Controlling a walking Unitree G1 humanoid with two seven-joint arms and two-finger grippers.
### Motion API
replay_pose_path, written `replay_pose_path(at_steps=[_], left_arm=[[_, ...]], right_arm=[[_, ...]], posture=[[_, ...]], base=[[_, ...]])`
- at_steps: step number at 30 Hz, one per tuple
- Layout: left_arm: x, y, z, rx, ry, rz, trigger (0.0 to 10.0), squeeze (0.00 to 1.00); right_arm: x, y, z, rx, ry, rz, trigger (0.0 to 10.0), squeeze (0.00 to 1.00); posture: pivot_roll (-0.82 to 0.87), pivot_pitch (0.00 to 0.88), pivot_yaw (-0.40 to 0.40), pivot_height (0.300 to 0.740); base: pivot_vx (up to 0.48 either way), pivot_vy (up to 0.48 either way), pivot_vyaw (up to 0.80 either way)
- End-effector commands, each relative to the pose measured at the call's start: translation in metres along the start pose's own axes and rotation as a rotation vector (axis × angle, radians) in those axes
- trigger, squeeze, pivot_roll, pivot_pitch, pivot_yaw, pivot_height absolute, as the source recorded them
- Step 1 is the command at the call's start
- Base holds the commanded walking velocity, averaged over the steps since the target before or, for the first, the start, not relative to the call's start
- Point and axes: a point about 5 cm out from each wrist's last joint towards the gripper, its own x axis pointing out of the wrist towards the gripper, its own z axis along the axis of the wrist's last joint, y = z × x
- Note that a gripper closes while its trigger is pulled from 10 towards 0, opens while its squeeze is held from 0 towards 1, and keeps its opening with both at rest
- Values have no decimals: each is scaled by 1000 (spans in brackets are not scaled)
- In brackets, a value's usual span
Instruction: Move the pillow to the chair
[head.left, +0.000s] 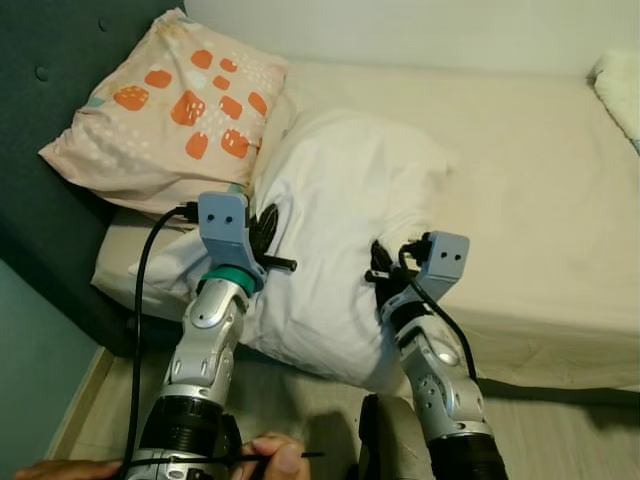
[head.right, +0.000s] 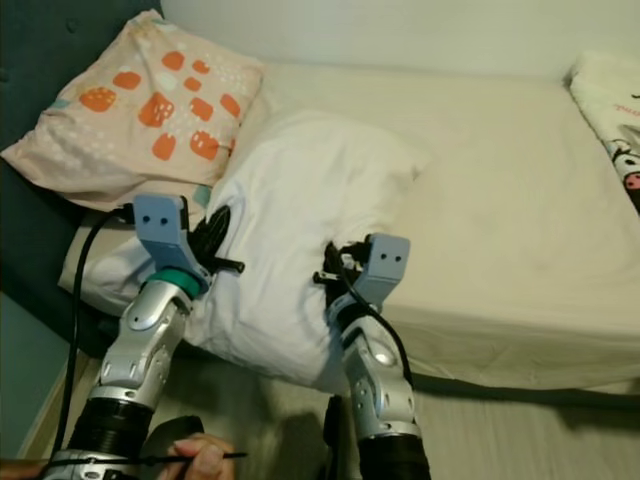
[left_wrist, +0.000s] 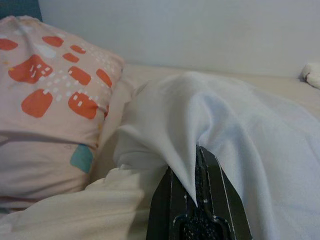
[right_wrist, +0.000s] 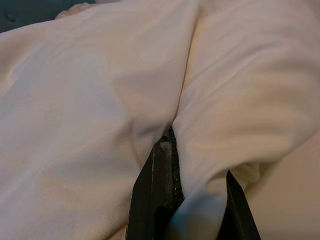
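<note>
left eye view: a plump white fabric pillow (head.left: 340, 240) lies on the cream-sheeted bed (head.left: 540, 200), overhanging its near edge, just beside a peach pillow with orange blotches (head.left: 170, 110) propped on the dark headboard (head.left: 40, 60). the left end effector (left_wrist: 197, 200) pinches a fold of the white pillow between pressed-together fingers; the right end effector (right_wrist: 192, 200) pinches another fold. a person's hand (head.left: 270, 458) holds a cable near the left arm.

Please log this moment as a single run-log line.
left gripper: shut on white pillow | right gripper: shut on white pillow | pillow on bed | patterned pillow beside
</note>
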Motion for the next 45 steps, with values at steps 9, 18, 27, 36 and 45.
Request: replay_pose_path(at_steps=[9,18,27,36,45], left_arm=[[0,-15,1,13,-13,-62,10000,0],[0,-14,2,17,-14,-59,10000,0],[1,-14,1,18,-5,-60,10000,0],[0,-13,-1,22,4,-53,10000,0],[1,-16,-2,23,8,-67,10000,0]], right_arm=[[1,15,1,-3,-26,55,10000,0],[1,13,0,-9,-29,36,10000,0],[1,13,-2,-17,-27,20,10000,0],[1,12,-1,-4,-34,35,10000,0],[0,10,-3,-30,-31,14,10000,0]], posture=[[14,0,60,637],[16,0,62,637],[22,0,69,637],[22,0,66,646],[15,0,79,666]], base=[[0,0,0],[0,0,0],[0,0,0],[0,0,0],[0,0,0]])
